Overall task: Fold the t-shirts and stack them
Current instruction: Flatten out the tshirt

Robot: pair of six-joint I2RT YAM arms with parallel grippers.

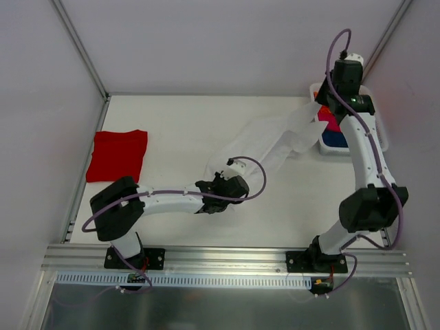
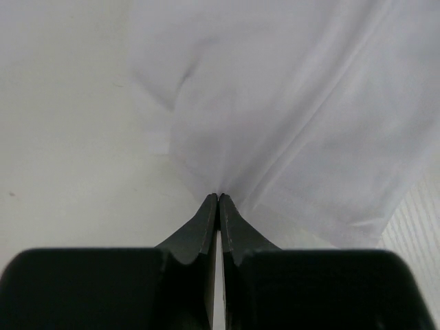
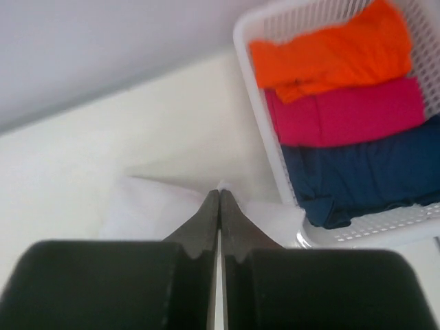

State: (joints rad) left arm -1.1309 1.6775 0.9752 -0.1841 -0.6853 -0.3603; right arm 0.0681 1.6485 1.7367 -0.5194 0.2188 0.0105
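**White t-shirt (image 1: pixel 265 141) pinched at both ends**

Black fingers of the left gripper (image 2: pixel 218 197) are pressed together on an edge of the thin white cloth. In the left wrist view the fabric fans out from the fingertips in soft creases, up and to the right. The right gripper (image 3: pixel 219 192) is likewise closed tight, with a small peak of the same white cloth caught at its tips. More of the cloth lies on the surface below, to either side of the fingers.

From above, the white t-shirt runs as a long, loosely bunched band between the two grippers. It goes diagonally from the middle of the pale table (image 1: pixel 172 117) toward the far right corner.

Just beside the right gripper stands a white mesh basket (image 3: pixel 357 232). It holds three folded garments side by side: an orange one (image 3: pixel 330 51), a pink one (image 3: pixel 344 113) and a navy one (image 3: pixel 357 172). A corner of the white cloth reaches the basket's near corner.

Well apart from all this, the red t-shirt (image 1: pixel 117 155) lies folded into a neat flat rectangle at the table's left edge. Neither arm touches it.
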